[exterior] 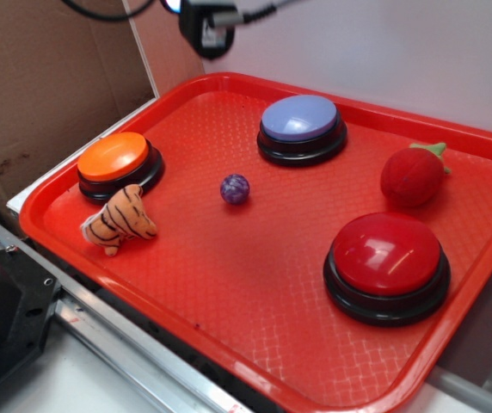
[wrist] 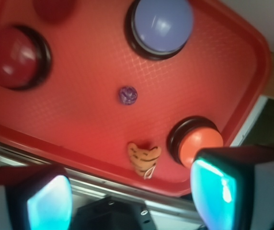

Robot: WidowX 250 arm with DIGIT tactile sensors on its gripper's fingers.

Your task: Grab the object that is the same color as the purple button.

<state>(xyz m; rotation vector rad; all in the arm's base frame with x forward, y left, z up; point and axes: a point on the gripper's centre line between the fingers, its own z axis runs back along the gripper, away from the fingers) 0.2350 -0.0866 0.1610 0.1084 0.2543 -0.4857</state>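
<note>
A red tray (exterior: 229, 90) with a raised rim fills most of the exterior view. The small purple ball (exterior: 235, 188) lies on bare tray floor a little left of the middle, touching nothing, with open red surface on every side. The purple button (exterior: 302, 127) sits far of it and slightly right, near the far rim. The orange button (exterior: 117, 163) stands by the left rim, and a striped tiger toy (exterior: 119, 222) lies just near of it, close to the near-left edge. The red button (exterior: 388, 264) takes the near right part, with the red plush strawberry (exterior: 413, 174) far of it by the right rim. The widest clear stretch runs from the ball toward the near rim.

In the wrist view the gripper (wrist: 132, 196) hangs high above the near edge of the tray, its two fingers (wrist: 48, 201) spread wide apart and holding nothing, with the ball (wrist: 128, 95) well beyond them. In the exterior view only a dark part of the arm shows at the top edge.
</note>
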